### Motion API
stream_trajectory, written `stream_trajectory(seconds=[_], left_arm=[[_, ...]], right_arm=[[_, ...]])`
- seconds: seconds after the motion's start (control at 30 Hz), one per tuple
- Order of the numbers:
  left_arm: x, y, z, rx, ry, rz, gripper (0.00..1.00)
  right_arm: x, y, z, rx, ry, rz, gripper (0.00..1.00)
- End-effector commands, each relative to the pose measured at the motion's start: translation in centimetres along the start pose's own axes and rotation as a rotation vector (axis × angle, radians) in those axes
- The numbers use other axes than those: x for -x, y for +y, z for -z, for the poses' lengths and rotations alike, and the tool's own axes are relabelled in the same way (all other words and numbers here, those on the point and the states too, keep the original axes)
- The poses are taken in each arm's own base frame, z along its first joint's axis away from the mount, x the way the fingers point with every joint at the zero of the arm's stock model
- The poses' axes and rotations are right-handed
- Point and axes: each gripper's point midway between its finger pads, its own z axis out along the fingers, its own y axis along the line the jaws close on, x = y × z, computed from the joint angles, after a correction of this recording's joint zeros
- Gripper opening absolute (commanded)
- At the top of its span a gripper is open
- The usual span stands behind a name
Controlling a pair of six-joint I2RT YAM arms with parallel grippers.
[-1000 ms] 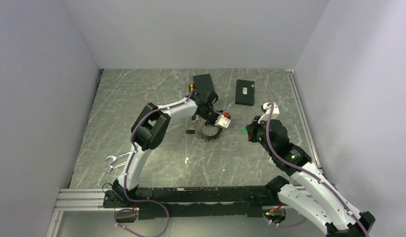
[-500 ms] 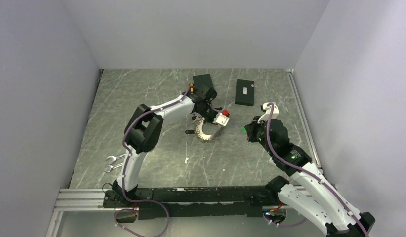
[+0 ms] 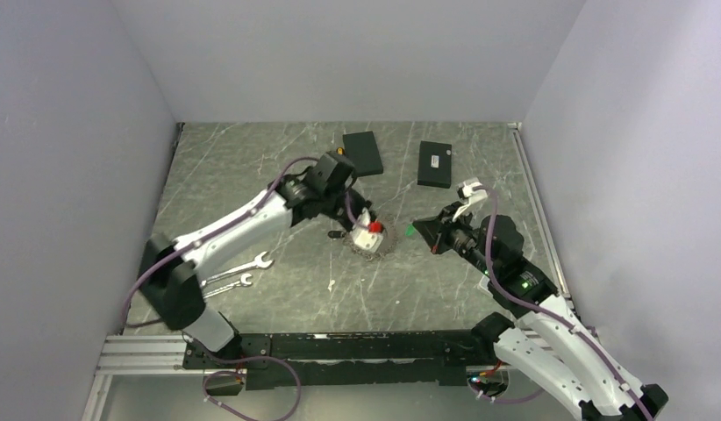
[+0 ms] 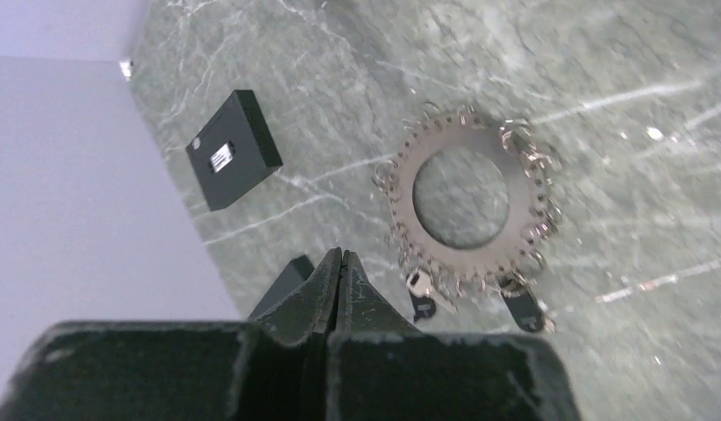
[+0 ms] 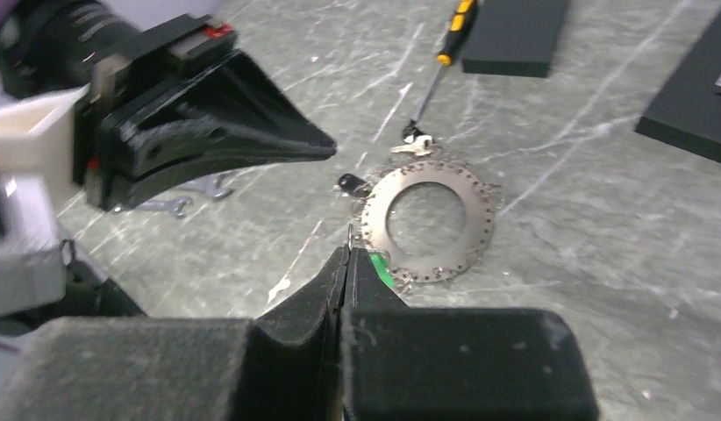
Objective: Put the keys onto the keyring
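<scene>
Marble-grey table [image 3: 278, 167] underneath, and both arms are in over its middle. From the near-left, the left arm [image 3: 243, 219] stretches out long and low. From the near-right, the right arm [image 3: 515, 281] leans in.

At the far side sits a flat black box [image 3: 363, 153], with a second black box [image 3: 435, 164] to its right.

Centre stage, the keyring [image 4: 403, 189] lies flat on the table between the 2 pincers, a toothed metal ring fringed with small loops. Above it hovers the left pincer [image 4: 339, 263], jaws pressed together, nothing seen in them. The right pincer [image 5: 348, 259] points at the ring's edge, jaws closed too. A thin sliver of metal shows at its tips, and I cannot tell what it is.

Near-left, 2 silver spanners [image 3: 243, 264] lie well apart from the ring. Beyond the ring lies the screwdriver [image 5: 445, 57], tip towards it.

Smallest of all, the keys [image 4: 423, 289]: 1 silver, and 2 dark-headed keys [image 4: 524, 309], all at the ring's rim.
</scene>
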Motion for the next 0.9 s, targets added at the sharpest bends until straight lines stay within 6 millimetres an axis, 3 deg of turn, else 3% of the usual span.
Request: stream_trajectory(seconds=[0.0,0.13,0.27,0.43,0.5,0.6,0.73,0.87], left_arm=[[-0.4,-2.3,1.9,0.027,0.204,-0.203,0.0],[-0.6,-5.7,1.5,-0.052,0.24,-0.116,0.0],[0.9,-5.4,0.3,0.061,0.131,0.11,0.0],[1.8,-5.4,-3.0,0.13,-0.052,0.342,0.26],[1.2,-5.7,-4.5,0.096,-0.1,0.397,0.31],[-0.3,-4.0,-5.0,0.087,-0.208,0.544,0.33],[-3.2,-1.9,-5.7,0.102,-0.316,0.664,0.32],[-5.0,-1.4,-8.1,0.071,-0.306,0.69,0.31]], right_arm=[[1.6,2.7,-0.7,0.139,-0.03,0.015,0.0],[1.0,0.9,-1.2,0.037,-0.003,0.004,0.0],[0.8,-1.1,-1.1,-0.081,0.006,-0.022,0.0],[0.8,-3.3,-1.0,-0.204,-0.006,-0.025,0.0],[0.6,-4.2,-0.8,-0.248,-0.003,-0.018,0.0],[0.4,-4.7,-0.5,-0.275,0.001,-0.001,0.0],[0.2,-5.3,-0.4,-0.299,-0.003,0.019,0.0],[-0.2,-5.3,-0.7,-0.291,0.003,0.017,0.0]])
